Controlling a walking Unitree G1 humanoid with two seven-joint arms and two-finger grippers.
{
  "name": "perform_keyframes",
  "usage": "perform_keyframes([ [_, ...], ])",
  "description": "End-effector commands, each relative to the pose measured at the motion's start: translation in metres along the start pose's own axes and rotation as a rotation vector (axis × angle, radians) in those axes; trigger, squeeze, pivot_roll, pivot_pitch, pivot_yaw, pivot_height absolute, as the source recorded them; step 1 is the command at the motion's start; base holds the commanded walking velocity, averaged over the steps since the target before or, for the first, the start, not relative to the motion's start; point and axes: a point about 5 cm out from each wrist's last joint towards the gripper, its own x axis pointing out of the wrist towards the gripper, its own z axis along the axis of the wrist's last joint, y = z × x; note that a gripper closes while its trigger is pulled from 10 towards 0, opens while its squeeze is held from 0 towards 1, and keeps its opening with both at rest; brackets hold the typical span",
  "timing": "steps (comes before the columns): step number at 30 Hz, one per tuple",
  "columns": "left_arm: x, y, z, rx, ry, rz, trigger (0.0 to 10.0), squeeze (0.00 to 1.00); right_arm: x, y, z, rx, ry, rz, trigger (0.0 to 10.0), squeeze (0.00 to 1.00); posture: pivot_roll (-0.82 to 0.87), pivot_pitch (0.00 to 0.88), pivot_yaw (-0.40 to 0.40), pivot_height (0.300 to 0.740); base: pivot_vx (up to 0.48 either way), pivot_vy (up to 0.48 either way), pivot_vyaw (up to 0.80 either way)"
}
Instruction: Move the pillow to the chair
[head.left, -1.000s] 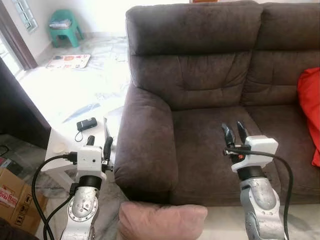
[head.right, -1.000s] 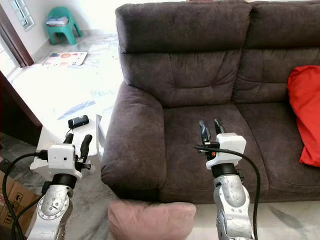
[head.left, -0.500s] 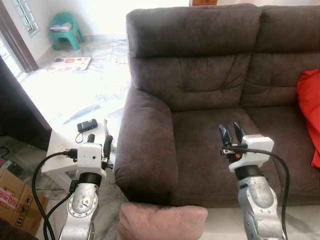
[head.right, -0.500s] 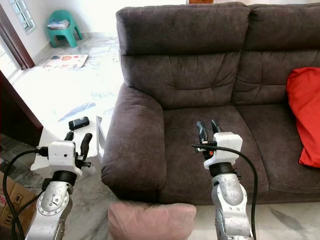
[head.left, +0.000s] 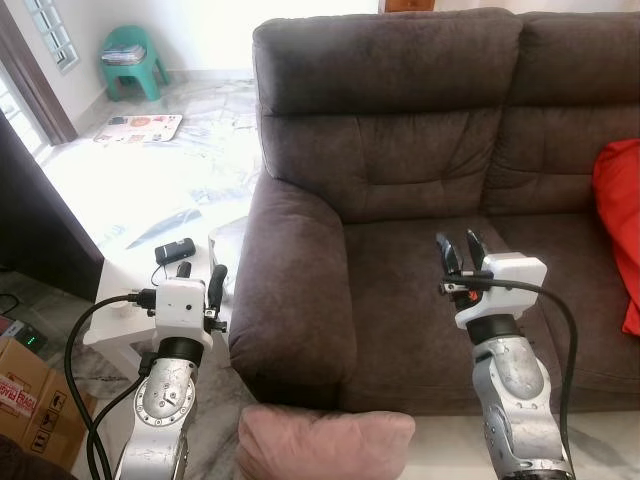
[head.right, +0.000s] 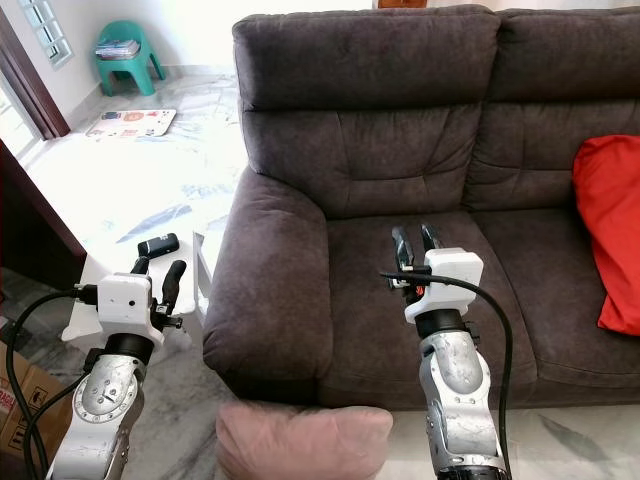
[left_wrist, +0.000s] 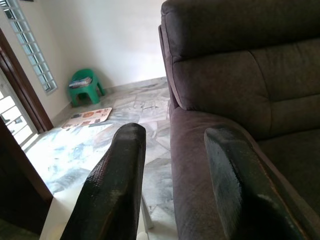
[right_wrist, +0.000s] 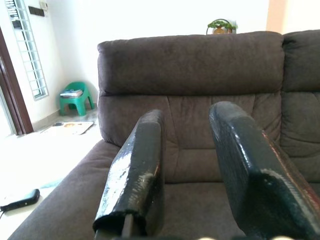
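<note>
**Pillow on the floor at the sofa's front, both grippers raised with nothing in them**

Pillow (head.left: 325, 442), dusty pink, lies on the floor at the bottom of the head views, just in front of the dark brown sofa (head.left: 400, 150), below the front of its left armrest (head.left: 290, 270) and near the seat's front edge. It sits between the two silver arms, and neither gripper touches it.

The left gripper (head.left: 198, 283) is held up beside the outer face of the armrest, above a low white table (head.left: 115, 320). Its two black fingers (left_wrist: 112, 190) point forward and stand apart with a clear gap, holding nothing; through that gap the left wrist view looks along the armrest and the sofa back.

The right gripper (head.left: 459, 252) is raised over the left seat cushion (head.left: 420, 290), fingers (right_wrist: 137, 175) likewise parted and empty, aimed toward the backrest.

On the white table lies a small black device (head.left: 174, 250) with a cord. A red cushion (head.left: 618, 230) rests on the right-hand seat of the sofa, against the picture's edge. Farther back on the pale marble floor (head.left: 180, 160) stands a green plastic chair (head.left: 129, 59) with something stacked on its seat, near the wall, and a flat printed mat (head.left: 138, 127) lies just in front of it. A cardboard box (head.left: 25, 385) sits at the lower left, beside a dark wooden panel (head.left: 30, 220). A small potted plant (right_wrist: 220, 26) shows above the sofa back in the right wrist view.
</note>
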Motion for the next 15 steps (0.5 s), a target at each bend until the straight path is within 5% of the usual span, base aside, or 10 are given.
perform_keyframes([
  [1, 0.002, 0.0029, 0.0045, -0.003, -0.009, 0.003, 10.0, 0.0, 0.0006, 0.0003, -0.0007, -0.004, 0.013, -0.001, 10.0, 0.0, 0.0, 0.052, 0.031, 0.74, 0.0, 0.0, 0.0],
  [15, 0.004, 0.0026, 0.006, -0.003, -0.009, 0.004, 10.0, 0.0, 0.0031, -0.0014, -0.0021, -0.017, 0.045, -0.003, 10.0, 0.0, 0.0, 0.07, 0.026, 0.702, 0.0, 0.0, 0.0],
])
